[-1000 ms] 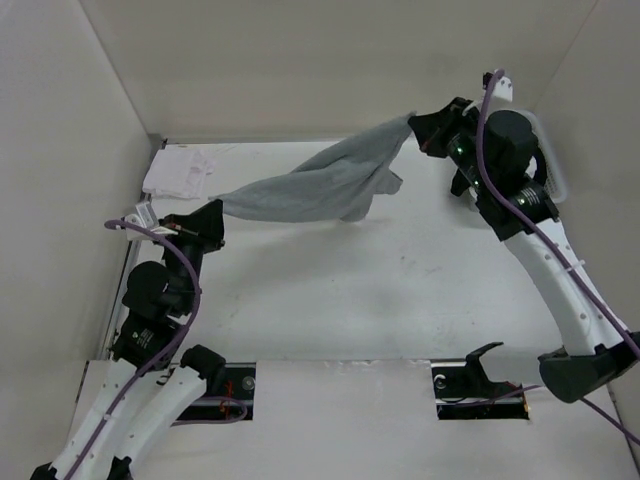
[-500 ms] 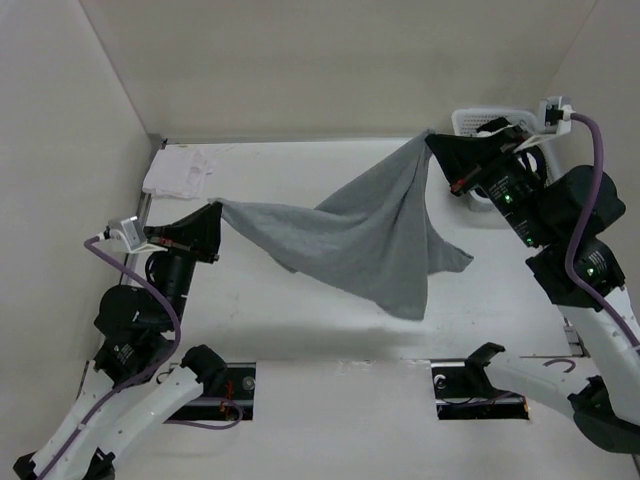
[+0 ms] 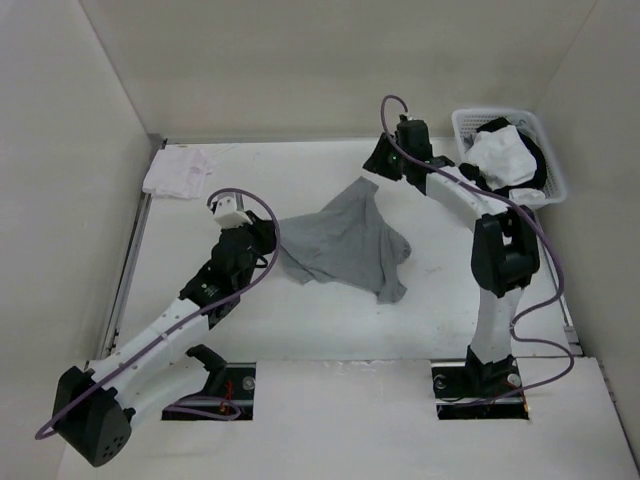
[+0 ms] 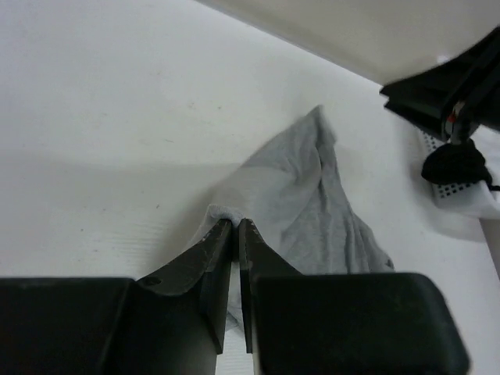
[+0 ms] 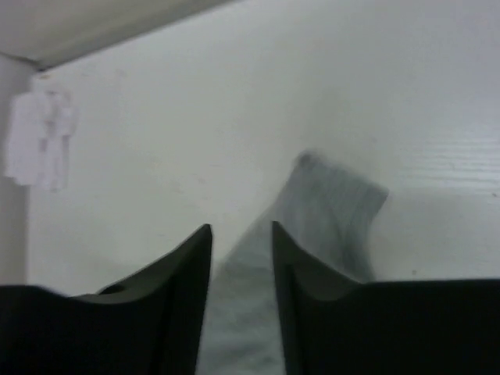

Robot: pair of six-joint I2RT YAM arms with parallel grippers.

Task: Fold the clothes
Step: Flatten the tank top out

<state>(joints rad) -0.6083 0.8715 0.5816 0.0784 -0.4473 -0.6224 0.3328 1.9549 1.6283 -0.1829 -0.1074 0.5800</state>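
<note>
Calling this early-stage: the clothes [image 3: 340,240] lie in the middle of the counter [image 3: 450,300] as a rumpled grey sheet, roughly triangular, with curled edges and some bunching along the right side. No clean fold in it yet. Low over the counter, the left end effector [image 4: 235,226] is clenched on the garment's left corner, fabric pinched right at the fingertips. Over at the far corner the right end effector [image 5: 241,234] is released, fingers apart with nothing between them, and that corner rests on the counter below it. So the garment is down on the counter but only loosely laid out. Left to do, as I judge it — flatten it properly, then make the actual folds and square it up. The basket [image 3: 462,124] at far right holds white and black garments; a small white folded cloth [image 3: 178,172] sits at far left, well apart from the grey piece.
</note>
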